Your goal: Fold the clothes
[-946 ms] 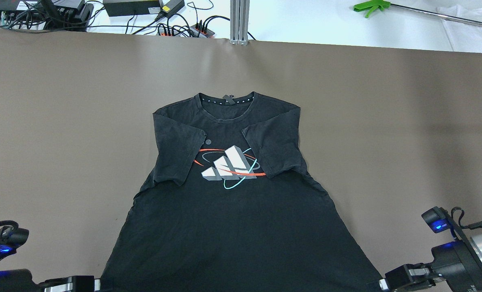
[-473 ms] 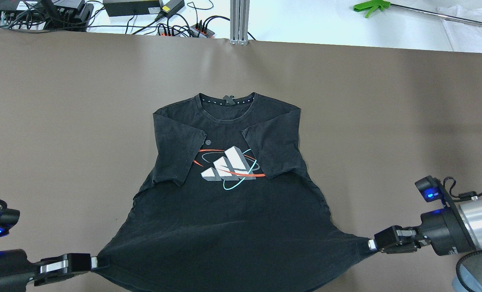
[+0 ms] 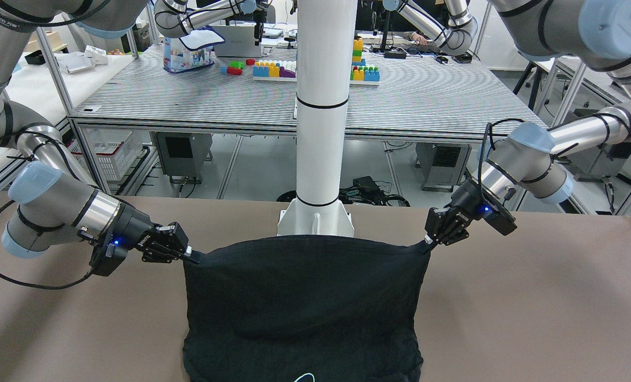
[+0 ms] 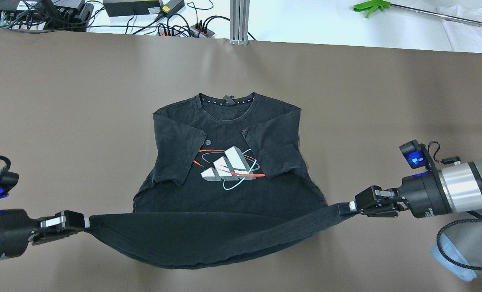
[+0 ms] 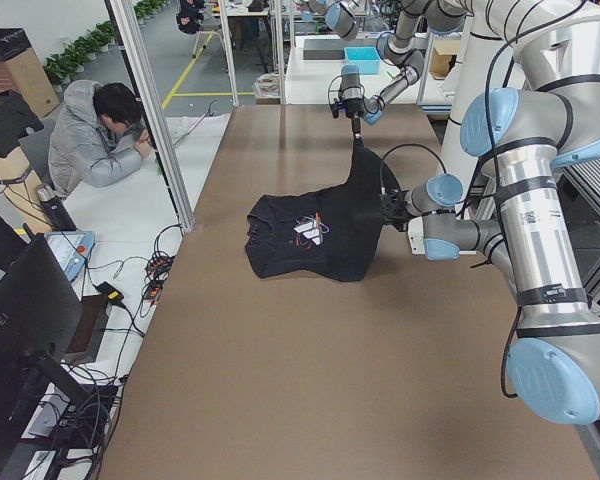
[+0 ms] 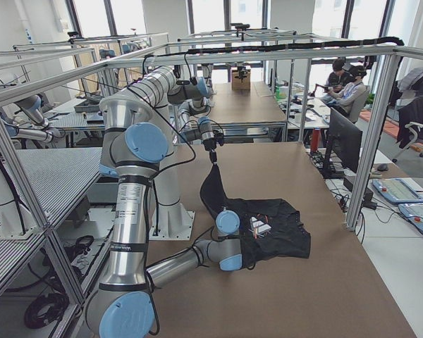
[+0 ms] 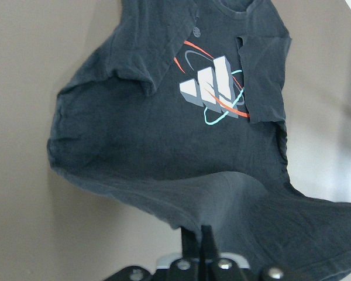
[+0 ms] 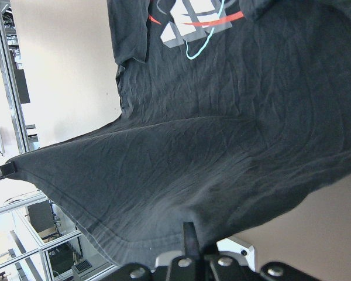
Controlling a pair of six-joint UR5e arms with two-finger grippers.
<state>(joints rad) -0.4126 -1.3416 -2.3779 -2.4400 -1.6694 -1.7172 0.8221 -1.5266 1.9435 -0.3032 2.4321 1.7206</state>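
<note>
Black fabric, a short-sleeved T-shirt (image 4: pixel 208 198), lies face up in the middle of the brown table (image 4: pixel 62 101), with its collar (image 4: pixel 226 107) on the side away from the robot. Both sleeves (image 4: pixel 176 150) are folded inward over the chest. They flank a printed logo (image 4: pixel 228 167) of three white slanted bars ringed by red and turquoise loops. The upper half of the shirt rests flat on the table.

The lower half is raised off the surface. The left gripper (image 4: pixel 84 222) holds one bottom corner and the right gripper (image 4: pixel 348 207) holds the other, well apart from each other on either side of the shirt. On each gripper the fingers are pressed together and pinch the cloth at the hem (image 4: pixel 265 243). Each wrist view shows the closed fingertips biting into a fold of dark material.

Between the two corners the hem is drawn out into a long band that sags in the middle. In the front-facing view this edge runs nearly level in front of the base of the white post (image 3: pixel 320 106), and the cloth hangs from it like a curtain down to the part on the table. Both grippers point inward toward the shirt, well above the table.

In the left side view a person (image 5: pixel 100 140) in a grey jacket sits at a bench beyond the table's far edge.
</note>
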